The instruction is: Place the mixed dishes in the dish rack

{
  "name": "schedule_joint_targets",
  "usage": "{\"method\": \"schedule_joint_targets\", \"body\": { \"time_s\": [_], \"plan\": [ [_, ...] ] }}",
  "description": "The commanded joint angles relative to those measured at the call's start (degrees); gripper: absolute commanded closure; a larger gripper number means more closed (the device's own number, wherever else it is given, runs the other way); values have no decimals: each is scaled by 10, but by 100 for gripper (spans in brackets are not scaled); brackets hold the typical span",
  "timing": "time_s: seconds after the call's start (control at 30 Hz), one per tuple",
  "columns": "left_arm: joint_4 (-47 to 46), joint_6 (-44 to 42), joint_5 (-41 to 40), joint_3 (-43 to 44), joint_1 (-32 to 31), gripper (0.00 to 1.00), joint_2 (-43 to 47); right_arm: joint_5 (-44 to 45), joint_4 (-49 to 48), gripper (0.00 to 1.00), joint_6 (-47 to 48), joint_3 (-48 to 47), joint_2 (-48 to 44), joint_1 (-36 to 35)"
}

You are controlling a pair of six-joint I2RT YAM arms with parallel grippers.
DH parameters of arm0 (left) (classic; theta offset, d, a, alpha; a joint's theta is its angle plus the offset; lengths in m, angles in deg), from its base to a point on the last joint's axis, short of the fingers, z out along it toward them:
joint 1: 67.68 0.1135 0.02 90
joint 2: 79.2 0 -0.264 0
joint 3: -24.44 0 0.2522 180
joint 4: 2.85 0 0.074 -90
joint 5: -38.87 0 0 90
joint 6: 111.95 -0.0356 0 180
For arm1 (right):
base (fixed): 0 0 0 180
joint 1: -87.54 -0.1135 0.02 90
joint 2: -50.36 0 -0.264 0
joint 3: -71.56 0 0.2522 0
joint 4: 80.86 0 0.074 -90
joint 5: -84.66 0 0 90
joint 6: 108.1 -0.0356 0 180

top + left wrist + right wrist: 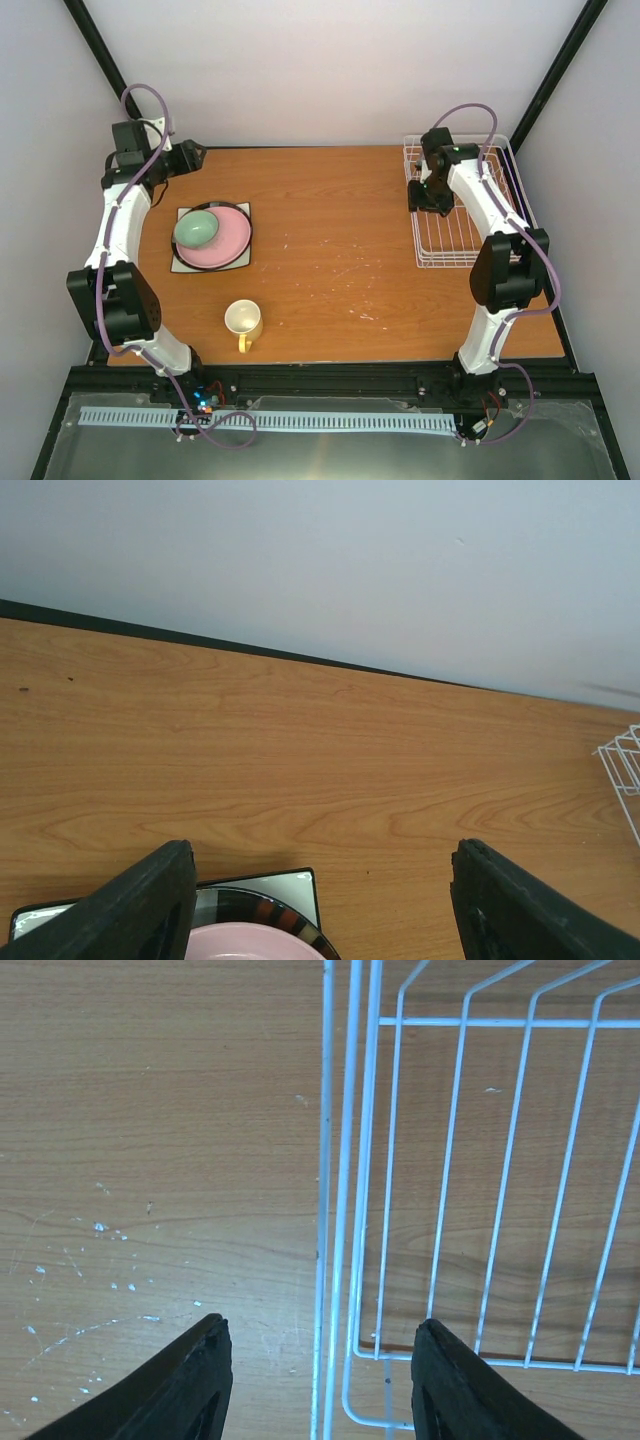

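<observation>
A mint-green bowl sits on a pink round plate. That plate lies on a dark-rimmed plate, which lies on a white square plate, all at the table's left. A yellow mug stands upright nearer the front. No green plate shows. The white wire dish rack stands at the far right and holds no dishes. My left gripper is open and empty behind the stack; its view shows the pink plate, the dark rim and the square plate's corner. My right gripper is open and empty over the rack's left rim.
The wooden table ends at a black frame edge and white walls behind. White specks dot the wood left of the rack. A corner of the rack shows at the right edge of the left wrist view.
</observation>
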Motion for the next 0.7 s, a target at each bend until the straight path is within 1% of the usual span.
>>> {"method": "schedule_joint_targets", "body": {
  "time_s": [0.0, 0.33, 0.47, 0.67],
  "plan": [
    [4, -20, 6, -2, 6, 30, 13, -6, 8, 51, 1, 9, -1, -7],
    [14, -42, 0, -12, 8, 30, 22, 31, -28, 53, 7, 85, -4, -12],
    [13, -42, -2, -14, 8, 30, 22, 19, -34, 61, 8, 73, 11, -17],
    [10, -40, 0, -14, 8, 30, 21, 2, -29, 82, 18, 43, 40, -37]
  ]
}}
